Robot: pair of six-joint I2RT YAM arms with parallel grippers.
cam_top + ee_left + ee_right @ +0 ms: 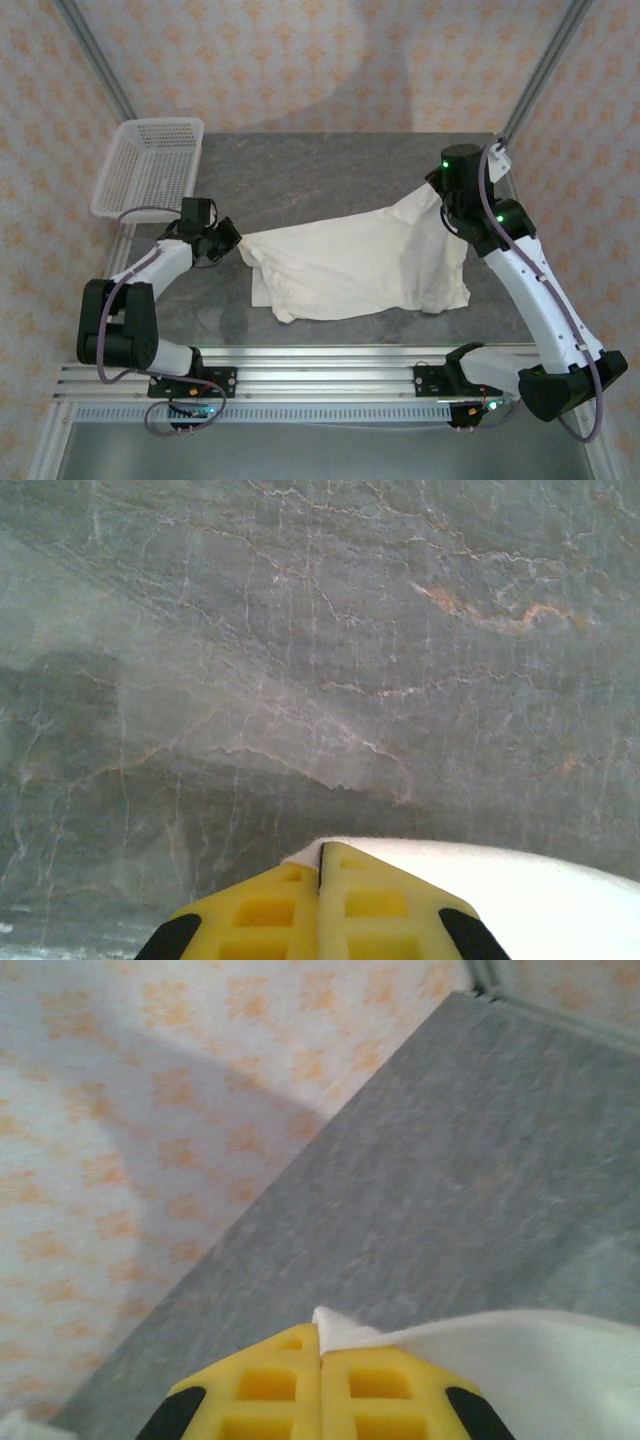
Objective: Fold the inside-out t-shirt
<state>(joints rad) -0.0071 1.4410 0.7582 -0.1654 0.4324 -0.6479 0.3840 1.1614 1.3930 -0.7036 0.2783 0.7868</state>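
A white mesh basket [150,165] sits beyond the left pincer [232,240], apart from it and out of the work. That pincer is low over the grey surface [300,170], clenched on the t-shirt [350,265]: in its wrist view the yellow fingers [270,910] meet tip to tip, with a sliver of pale cloth caught between them and the rest spilling off to one side. The t-shirt spans from this pincer across to the right one, lying mostly flat but rumpled, its near edge uneven.

The right pincer [440,190] is likewise clamped on cloth, a small corner peeking past its closed tips, and it holds that end lifted off the surface so the fabric rises to it in a taut peak. Gripping opposite ends probably serves to stretch the garment smooth before any fold. The folding looks barely begun.
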